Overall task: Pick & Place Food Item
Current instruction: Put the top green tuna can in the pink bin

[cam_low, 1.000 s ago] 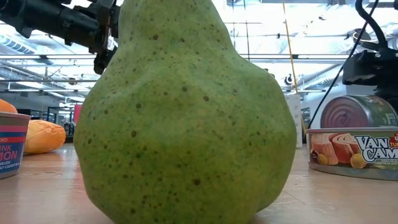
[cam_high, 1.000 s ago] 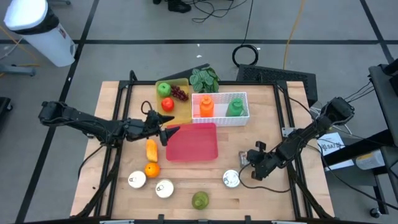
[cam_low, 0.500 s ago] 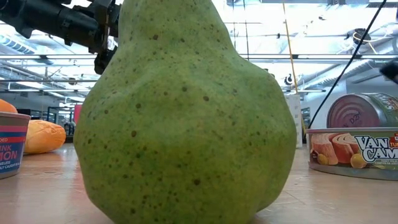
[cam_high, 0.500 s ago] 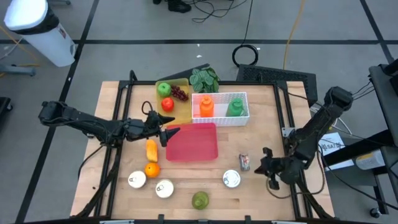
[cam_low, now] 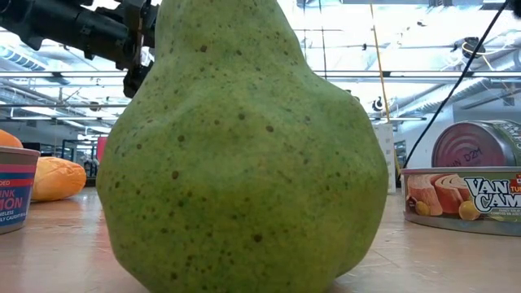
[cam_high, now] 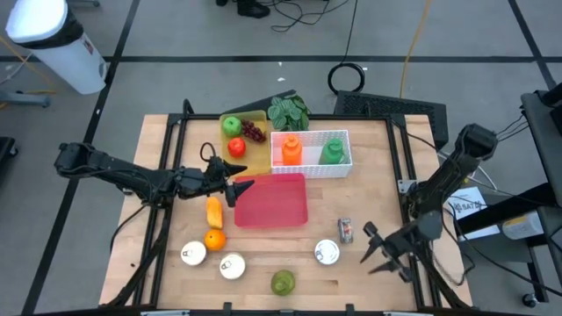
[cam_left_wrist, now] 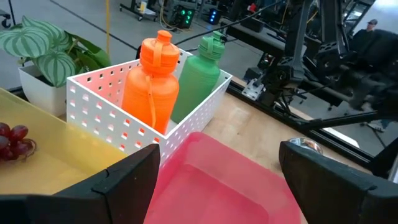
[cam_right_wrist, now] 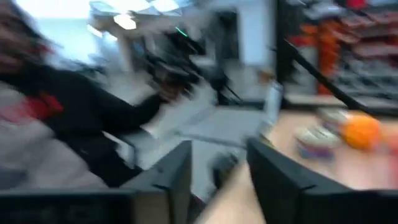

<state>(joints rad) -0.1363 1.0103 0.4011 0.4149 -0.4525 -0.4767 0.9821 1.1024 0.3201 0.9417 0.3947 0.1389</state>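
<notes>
Right gripper: the right arm's dark two-finger gripper (cam_high: 379, 253) has swung back toward the table's near right corner. A second ago it sat close behind the small can; now it's clear of it, off past the round tin, with its fingers partly open and nothing between them.

Small can: the little can with the reddish label (cam_high: 345, 230) lies on its side, alone on the bare wood, right of the tray. It has shifted and turned slightly.

Round tin: the flat silver-topped tuna tin (cam_high: 326, 253) sits just in front of the small can, same spot as before.

Left gripper: the left arm's dark gripper (cam_high: 235, 189) hasn't moved, hovering at the left edge of the flat red plastic tray (cam_high: 272, 201), jaws wide apart and empty.

Pear: the speckled green pear (cam_high: 282, 281) stands at the table's front edge, filling most of the low view.

Other food: the yellow-orange bread roll (cam_high: 213, 211) and round orange fruit (cam_high: 214, 238) lie left of the tray, unchanged.

Basket: the white perforated basket (cam_high: 343, 163) holds an orange plastic bottle (cam_high: 291, 148) and a green plastic bottle (cam_high: 331, 150).
</notes>
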